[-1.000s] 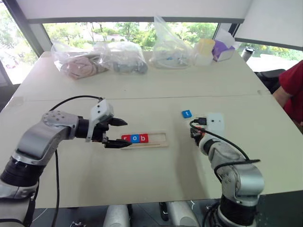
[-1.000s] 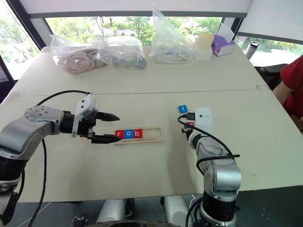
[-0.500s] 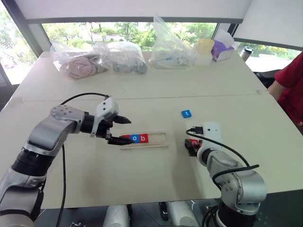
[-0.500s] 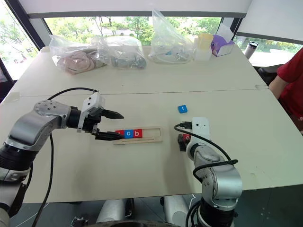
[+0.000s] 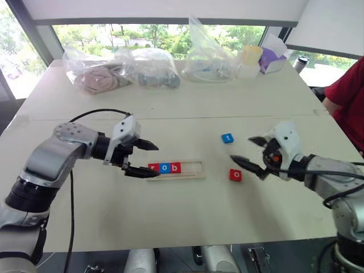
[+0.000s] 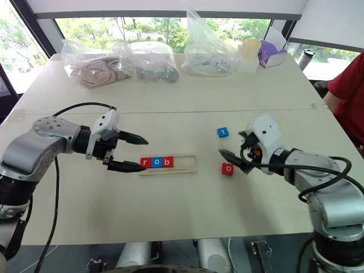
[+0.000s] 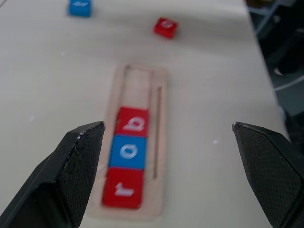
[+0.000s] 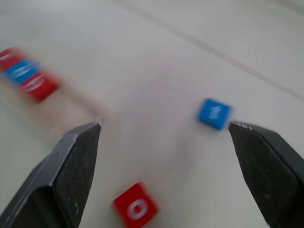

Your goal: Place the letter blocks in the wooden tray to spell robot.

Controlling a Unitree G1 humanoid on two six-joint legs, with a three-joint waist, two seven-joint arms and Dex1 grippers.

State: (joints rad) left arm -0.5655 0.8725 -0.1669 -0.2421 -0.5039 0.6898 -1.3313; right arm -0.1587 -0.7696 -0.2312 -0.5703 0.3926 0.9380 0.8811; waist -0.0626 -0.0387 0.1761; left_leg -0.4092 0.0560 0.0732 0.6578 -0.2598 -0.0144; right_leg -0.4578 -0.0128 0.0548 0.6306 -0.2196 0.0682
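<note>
Three tiles in the wooden tray (image 7: 160,156) carry white lowercase letters: a red tile (image 7: 123,188) reads "r", the blue tile (image 7: 128,152) touching it reads "o", and the next red tile (image 7: 132,122) reads "b", so the row spells "rob". On the table (image 6: 170,210), a loose red tile (image 8: 136,208) shows "o", and a loose blue tile (image 8: 214,113) shows "t". No other lettering, brand or number can be read.

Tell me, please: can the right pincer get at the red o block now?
Probably yes: the right pincer is open beside the red o block, which lies alone on the table, nothing between them.
</note>
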